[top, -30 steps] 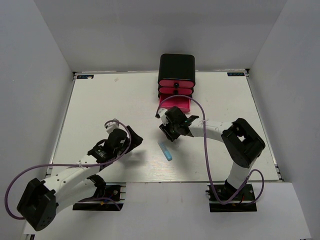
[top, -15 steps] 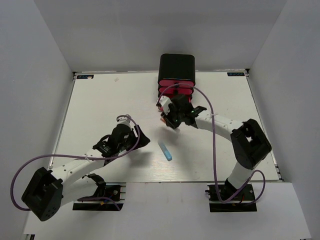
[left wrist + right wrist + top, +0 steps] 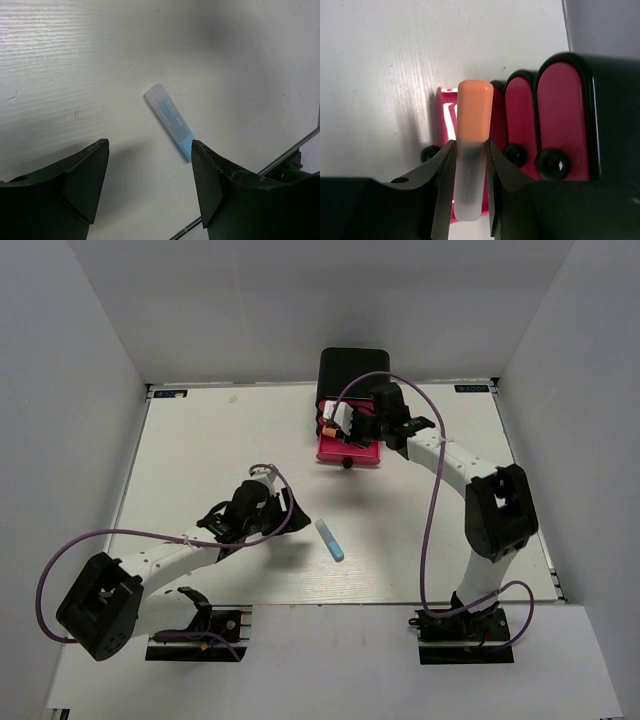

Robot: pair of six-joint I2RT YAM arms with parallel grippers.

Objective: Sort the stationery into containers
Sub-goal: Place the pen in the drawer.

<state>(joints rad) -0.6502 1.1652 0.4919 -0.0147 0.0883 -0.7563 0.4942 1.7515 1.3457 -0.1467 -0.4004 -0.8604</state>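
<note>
Right tool [image 3: 470,155] pinching the orange marker [image 3: 474,107] just over the pulled-out bottom drawer [image 3: 335,453], not dropped in yet, while the left tool [image 3: 150,150] hangs spread above the light blue marker [image 3: 169,120] lying alone on the desk [image 3: 200,460], so by the look two pieces remain.

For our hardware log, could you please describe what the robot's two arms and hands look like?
Both the left arm and right arm have white links with bulky black joints, on black base plates. A thin purple cable loops loosely along each. The left hand and right hand each have two dark, wedge-shaped fingers.
</note>
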